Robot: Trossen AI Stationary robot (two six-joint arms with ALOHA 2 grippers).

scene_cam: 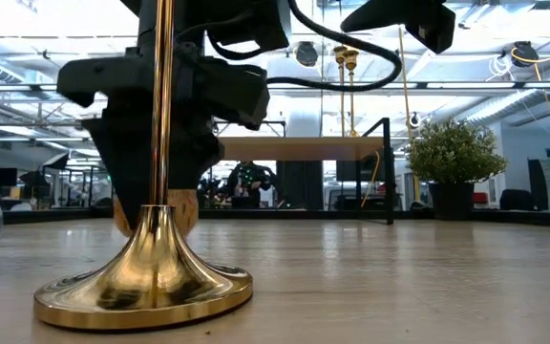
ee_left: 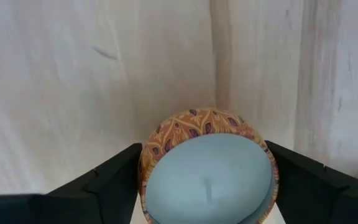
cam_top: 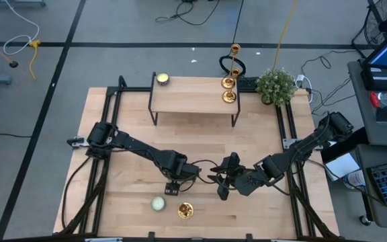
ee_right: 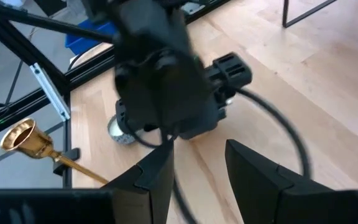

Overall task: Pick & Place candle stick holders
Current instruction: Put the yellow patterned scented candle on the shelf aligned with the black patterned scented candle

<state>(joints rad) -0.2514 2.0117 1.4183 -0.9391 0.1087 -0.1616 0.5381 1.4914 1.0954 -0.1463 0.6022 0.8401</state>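
Nearest the front edge of the counter [cam_top: 200, 134], one gold candle stick holder [cam_top: 185, 210] stands upright on its round base; the low view fills with its flared foot and slim stem. Just beside it, toward the left arm's side, sits a pale round candle [cam_top: 158, 204].

A step farther in, the left gripper [cam_top: 174, 186] hangs low over the boards, and its wrist view shows the two dark fingers [ee_left: 107, 180] set on either side of a round patterned tin candle [ee_left: 207, 168] with a pale blue wax top and a small wick. The fingers sit right at the tin's sides, pinching it.

Right next door, mid-counter, the right gripper [cam_top: 223, 190] points toward the left arm. Its fingers [ee_right: 157, 171] are spread, with nothing between them but bare wood and a black cable. Its wrist view looks onto the left arm's wrist, with the gold holder's cup and stem showing off to one side.

Farther back stands a low wooden shelf [cam_top: 193, 97] on black legs. A yellowish candle [cam_top: 161, 79] rests at one end, two more gold candle stick holders [cam_top: 229, 89] stand close together at the other. Beyond that corner sits a small potted plant [cam_top: 275, 85].
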